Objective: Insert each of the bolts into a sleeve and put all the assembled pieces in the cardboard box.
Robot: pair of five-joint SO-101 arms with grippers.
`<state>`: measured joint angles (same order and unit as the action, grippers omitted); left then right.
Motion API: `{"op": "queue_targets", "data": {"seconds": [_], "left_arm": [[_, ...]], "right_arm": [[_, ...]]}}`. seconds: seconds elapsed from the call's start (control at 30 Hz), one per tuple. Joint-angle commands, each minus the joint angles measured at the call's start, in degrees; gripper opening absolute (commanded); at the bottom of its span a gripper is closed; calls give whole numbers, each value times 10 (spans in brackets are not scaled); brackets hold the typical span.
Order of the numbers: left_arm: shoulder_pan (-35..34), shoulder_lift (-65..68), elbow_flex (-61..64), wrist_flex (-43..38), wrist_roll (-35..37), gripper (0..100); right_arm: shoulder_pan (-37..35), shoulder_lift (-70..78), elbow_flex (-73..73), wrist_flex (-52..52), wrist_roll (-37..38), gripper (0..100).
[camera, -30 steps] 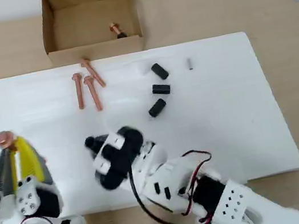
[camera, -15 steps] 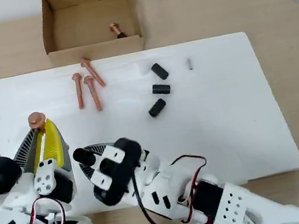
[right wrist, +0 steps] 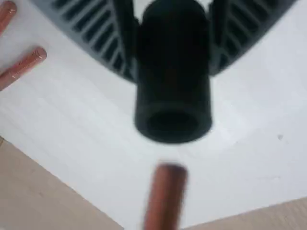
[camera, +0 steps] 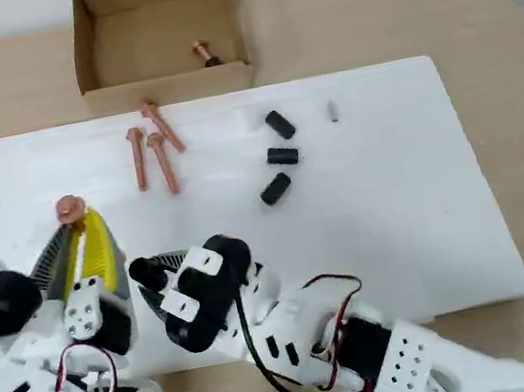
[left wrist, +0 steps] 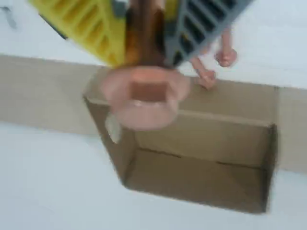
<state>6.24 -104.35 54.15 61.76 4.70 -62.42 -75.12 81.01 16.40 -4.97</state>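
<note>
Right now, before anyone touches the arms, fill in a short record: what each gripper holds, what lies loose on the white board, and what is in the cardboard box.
left gripper: shut on a copper bolt, head beyond the fingertips
right gripper: shut on a black sleeve
insertion: held bolt not yet in held sleeve
loose bolts: three, on the white board near the box
loose sleeves: three, right of the bolts
cardboard box: one assembled piece inside
</note>
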Motion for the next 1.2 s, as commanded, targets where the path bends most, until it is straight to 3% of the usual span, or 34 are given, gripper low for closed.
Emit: {"op": "queue_targets", "data": {"seconds": [0.0,0.27,0.77,1.17], "left_arm": [[42,1,24,-23,3,6],[69,1,44,-70,2,6],[74,1,-24,11,3,6],[53,0,13,-50,5,6]], "right_arm": [[-8,-15,-2,-18,-5,9],[-7,-15,34,-57,-5,9],[48,-15,32,-57,-6,9],[47,-15,33,-57,-6,9]]}}
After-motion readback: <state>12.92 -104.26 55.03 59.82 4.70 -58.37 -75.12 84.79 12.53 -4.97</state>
